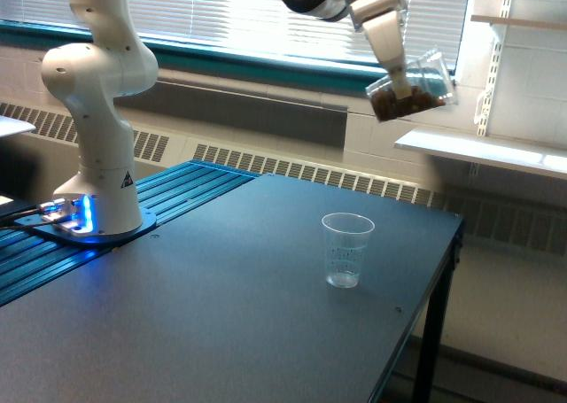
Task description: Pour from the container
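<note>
High at the upper right of the exterior view, my gripper is shut on the container, a clear squat plastic cup. The container is tilted, its mouth up and toward the view's right, and dark brown grains lie in its lower part. On the dark table below stands a slimmer clear cup with faint measuring lines, upright and empty as far as I can see. The container hangs well above that cup and a little to the right of it.
The arm's white base stands on the table's left side, with blue lights at its foot. A white shelf runs along the wall at the right. The table's right edge drops off near the slim cup.
</note>
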Controlling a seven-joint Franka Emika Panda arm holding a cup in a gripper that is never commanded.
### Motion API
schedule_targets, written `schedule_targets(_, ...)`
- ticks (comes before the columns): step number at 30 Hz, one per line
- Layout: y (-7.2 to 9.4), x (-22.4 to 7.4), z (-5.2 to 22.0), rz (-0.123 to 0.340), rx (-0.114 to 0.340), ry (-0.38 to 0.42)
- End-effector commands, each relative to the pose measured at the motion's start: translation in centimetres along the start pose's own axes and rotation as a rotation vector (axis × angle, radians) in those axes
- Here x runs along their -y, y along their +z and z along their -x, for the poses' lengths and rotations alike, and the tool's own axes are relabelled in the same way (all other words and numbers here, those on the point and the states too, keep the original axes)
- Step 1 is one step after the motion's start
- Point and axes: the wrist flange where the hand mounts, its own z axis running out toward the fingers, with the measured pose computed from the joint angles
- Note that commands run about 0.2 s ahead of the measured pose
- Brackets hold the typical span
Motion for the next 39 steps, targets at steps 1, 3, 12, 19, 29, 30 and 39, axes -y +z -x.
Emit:
schedule_targets(1,0.2,-2.1,0.9,0.015,-0.006,-0.047)
schedule_targets(3,0.2,-2.6,1.3,0.023,-0.006,-0.058)
schedule_targets(12,0.7,-4.4,3.4,0.045,0.006,-0.09)
schedule_targets(19,0.8,-5.5,4.6,0.061,0.015,-0.121)
schedule_targets(29,1.7,-8.0,7.4,0.087,0.042,-0.133)
schedule_targets(30,1.8,-8.3,7.7,0.09,0.044,-0.133)
schedule_targets(39,2.7,-10.5,10.4,0.127,0.071,-0.145)
